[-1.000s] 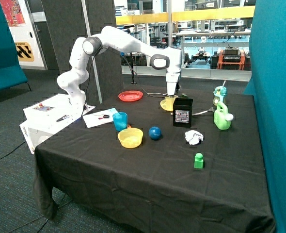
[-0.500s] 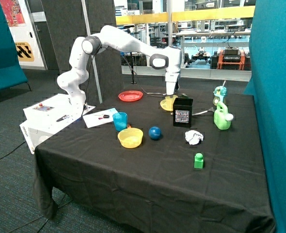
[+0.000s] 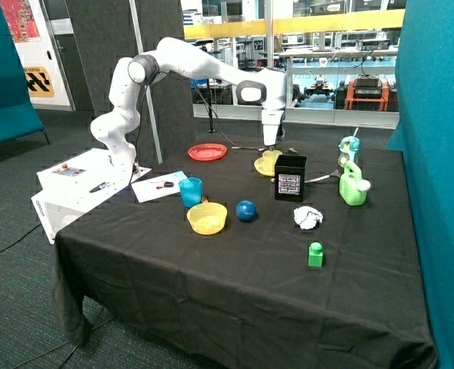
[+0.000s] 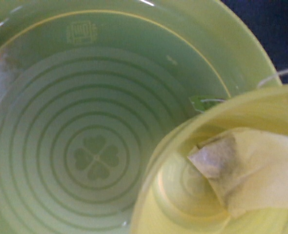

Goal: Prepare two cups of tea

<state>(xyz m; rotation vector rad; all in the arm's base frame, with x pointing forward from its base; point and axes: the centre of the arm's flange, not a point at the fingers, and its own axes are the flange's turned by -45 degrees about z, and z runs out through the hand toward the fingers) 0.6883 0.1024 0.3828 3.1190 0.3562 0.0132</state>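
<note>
**One tea bag lies in the yellow cup, arm hanging above it**

A small white tea bag (image 4: pixel 232 170) lies inside the small yellow plastic cup (image 4: pixel 173 195), which rests on its ringed yellow saucer (image 4: pixel 85 141). Both sit directly beneath the gripper (image 3: pixel 269 138), which hangs above them; whether its jaws are released or clenched cannot be told. Just beside stands a black box (image 3: pixel 290 177). Well apart, the blue plastic tumbler (image 3: pixel 191 191) stands by a wider yellow bowl (image 3: pixel 207 218).
</note>
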